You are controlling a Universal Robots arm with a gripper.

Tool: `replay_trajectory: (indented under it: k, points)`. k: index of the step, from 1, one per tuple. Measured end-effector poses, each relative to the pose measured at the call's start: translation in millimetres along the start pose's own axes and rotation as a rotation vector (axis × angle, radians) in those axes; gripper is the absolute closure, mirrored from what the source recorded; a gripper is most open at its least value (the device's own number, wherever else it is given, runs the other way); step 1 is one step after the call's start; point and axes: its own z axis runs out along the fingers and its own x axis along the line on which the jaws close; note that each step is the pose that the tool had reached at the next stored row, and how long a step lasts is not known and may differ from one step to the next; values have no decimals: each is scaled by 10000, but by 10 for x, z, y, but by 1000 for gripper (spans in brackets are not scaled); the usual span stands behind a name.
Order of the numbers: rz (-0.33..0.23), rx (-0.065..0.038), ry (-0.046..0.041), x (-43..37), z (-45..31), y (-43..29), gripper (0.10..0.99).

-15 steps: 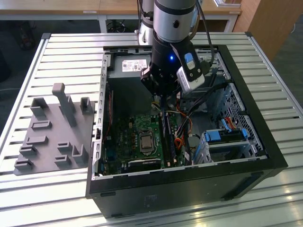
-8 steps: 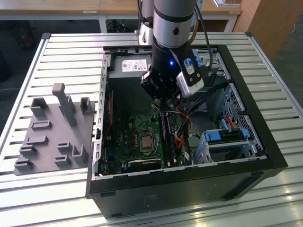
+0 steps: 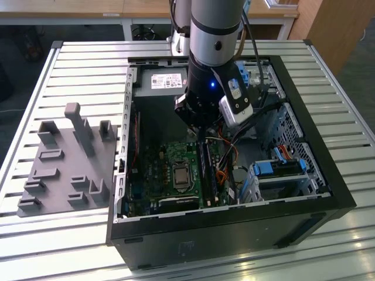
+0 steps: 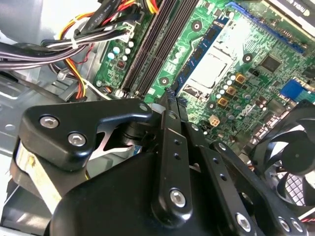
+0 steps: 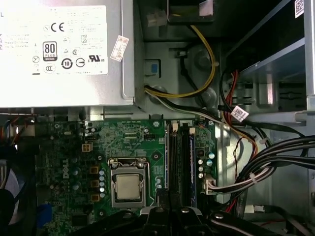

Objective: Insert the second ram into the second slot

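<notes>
Your gripper [image 3: 202,136] hangs inside the open computer case [image 3: 234,228]. Its tips are at the 12 o'clock end of the memory slots [image 3: 206,175], the end toward the power supply [image 3: 167,82]. In the exterior view the slots lie at 3 o'clock of the processor socket [image 3: 177,175].

In the first wrist view the fingers [image 5: 157,212] are drawn together with nothing visibly between them. I judge that this suits bearing down on a board's thin edge better than carrying one.

The second ram [image 5: 192,162] appears as a thin blue strip standing on edge in the slot bank, just beside the line of the tips. You cannot tell which slot it occupies or whether it is fully seated. The bundled cables [image 5: 275,157] lie apart from the slots, so they don't obstruct the tips.
</notes>
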Motion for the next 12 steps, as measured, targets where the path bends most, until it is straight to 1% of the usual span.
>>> replay_trajectory:
  k: [12]
  points:
    - [-1,1,0,-1,14,-13,965]
